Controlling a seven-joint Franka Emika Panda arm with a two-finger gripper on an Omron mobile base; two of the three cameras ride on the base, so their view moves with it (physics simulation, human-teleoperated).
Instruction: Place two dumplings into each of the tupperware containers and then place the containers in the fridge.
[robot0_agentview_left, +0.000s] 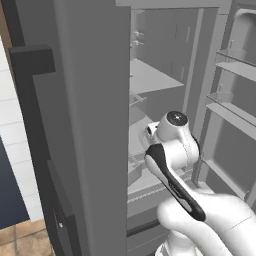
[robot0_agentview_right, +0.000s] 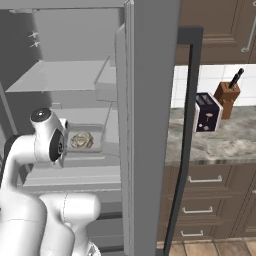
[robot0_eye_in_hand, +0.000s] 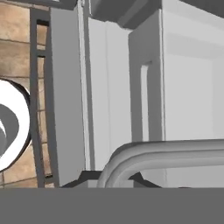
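- Inside the open fridge, on a middle shelf, one clear, light-grey container sat with beige dumplings in it, as the right base view showed; their exact number could not be counted from that distance.
- The arm reached into the fridge at about that shelf's height, with its wrist just beside the container.
- In the hand view a rounded grey rim ran close above the gripper, with the fridge's pale inner walls beyond; this was probably the container's edge.
- The gripper's jaws were fully closed, most likely pinching that rim, though the pinch itself could not be made out.
- Judged from this, the filling of at least one container was done and it was being set on, or had just reached, its shelf.
- A second container was not to be seen on the shelves in view, so whether it was already stored could not be told.
- On the counter to the right stood a toaster and a knife block.
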